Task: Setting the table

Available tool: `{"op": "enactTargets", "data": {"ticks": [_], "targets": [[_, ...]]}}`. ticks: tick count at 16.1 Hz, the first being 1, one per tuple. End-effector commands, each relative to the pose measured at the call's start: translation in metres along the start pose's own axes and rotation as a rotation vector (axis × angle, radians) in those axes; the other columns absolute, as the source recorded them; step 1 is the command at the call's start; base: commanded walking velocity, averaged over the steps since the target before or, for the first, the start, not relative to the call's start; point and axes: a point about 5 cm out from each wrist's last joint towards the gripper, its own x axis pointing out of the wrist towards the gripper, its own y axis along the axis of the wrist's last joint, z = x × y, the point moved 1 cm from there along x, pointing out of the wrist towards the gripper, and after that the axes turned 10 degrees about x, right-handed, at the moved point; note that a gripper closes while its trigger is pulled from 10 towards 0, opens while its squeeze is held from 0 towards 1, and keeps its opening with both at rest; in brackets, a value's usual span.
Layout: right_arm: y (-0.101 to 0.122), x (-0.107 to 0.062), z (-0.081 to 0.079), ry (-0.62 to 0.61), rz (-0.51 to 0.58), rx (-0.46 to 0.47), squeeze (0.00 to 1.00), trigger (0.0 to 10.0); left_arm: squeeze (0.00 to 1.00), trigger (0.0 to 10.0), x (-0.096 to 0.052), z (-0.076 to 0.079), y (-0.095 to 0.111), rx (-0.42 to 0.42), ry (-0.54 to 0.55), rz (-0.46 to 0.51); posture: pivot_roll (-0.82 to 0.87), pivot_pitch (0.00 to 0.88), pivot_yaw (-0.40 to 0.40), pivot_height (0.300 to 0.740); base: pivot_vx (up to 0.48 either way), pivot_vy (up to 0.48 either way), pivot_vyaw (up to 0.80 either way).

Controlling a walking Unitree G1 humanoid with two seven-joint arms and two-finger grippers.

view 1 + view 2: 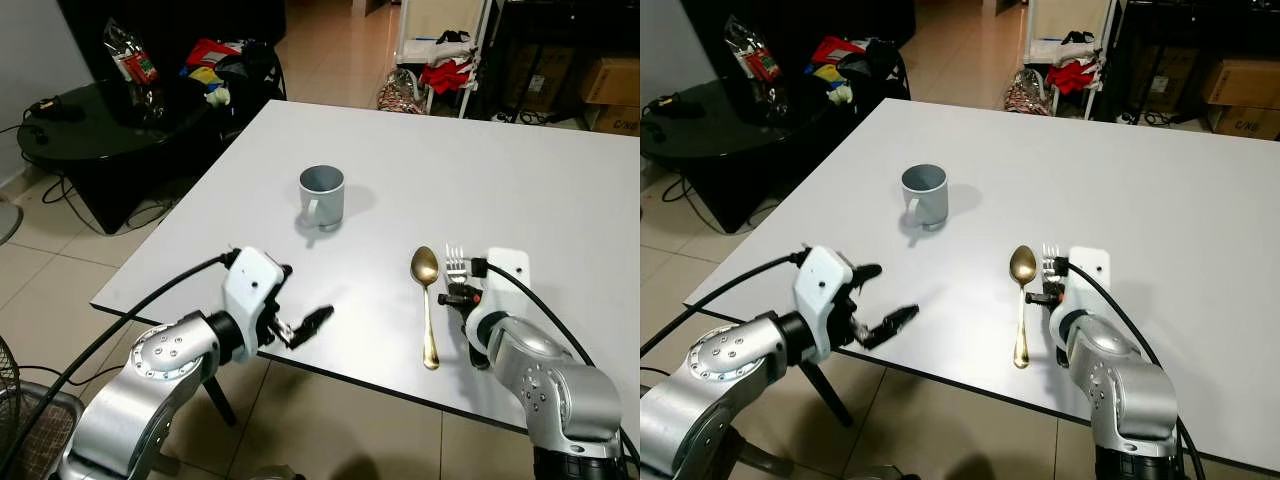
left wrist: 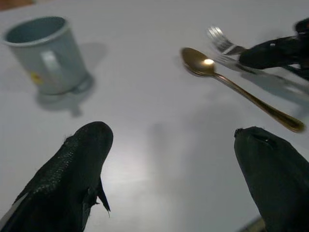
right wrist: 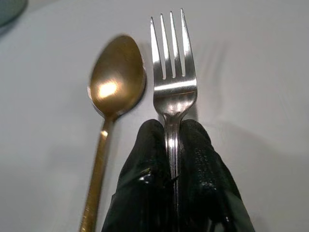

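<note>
A gold spoon (image 1: 427,300) lies on the white table (image 1: 520,190), bowl pointing away from me. Right beside it is a silver fork (image 3: 173,82), tines forward, and my right gripper (image 3: 172,145) is shut on its handle just behind the head. The fork (image 1: 456,264) is held just above the table surface. A grey-blue mug (image 1: 322,195) stands upright further back, handle toward me. My left gripper (image 1: 300,305) hovers open over the table's near edge, nothing between its fingers (image 2: 82,164), left of the spoon (image 2: 227,82).
A black round side table (image 1: 110,125) with a snack bag and cables stands at the left. Clothes, a rack and cardboard boxes (image 1: 610,85) sit on the tiled floor behind the table. A fan (image 1: 20,420) is low at my left.
</note>
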Motion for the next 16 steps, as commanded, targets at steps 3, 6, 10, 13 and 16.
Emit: {"op": "enactTargets", "data": {"ticks": [3,6,10,13,16], "targets": [[-0.007,0.004,-0.001,0.016,-0.029,0.023,0.0,10.0,0.0,10.0,-0.002,0.001,0.0,0.01,-0.014,-0.011,0.13,0.0,0.096,0.74,0.0,0.0,0.0],[-0.008,0.01,-0.002,0.032,-0.033,0.041,0.0,10.0,0.0,10.0,-0.002,0.002,0.001,0.013,-0.026,-0.012,0.13,0.0,0.103,0.74,0.0,0.0,0.0],[-0.006,0.017,-0.003,0.038,-0.038,0.028,0.0,10.0,0.0,10.0,-0.003,0.002,0.002,0.016,-0.033,-0.013,0.13,0.0,0.099,0.74,0.0,0.0,0.0],[-0.008,0.014,-0.004,0.042,-0.062,0.036,0.96,10.0,0.0,10.0,-0.003,0.002,0.002,0.015,-0.031,-0.012,0.13,0.0,0.093,0.74,0.0,0.0,0.0],[-0.008,0.007,-0.002,0.044,-0.064,0.054,1.0,10.0,0.0,10.0,-0.003,0.002,0.002,0.014,-0.032,-0.011,0.13,0.0,0.096,0.74,0.0,0.0,0.0]]}}
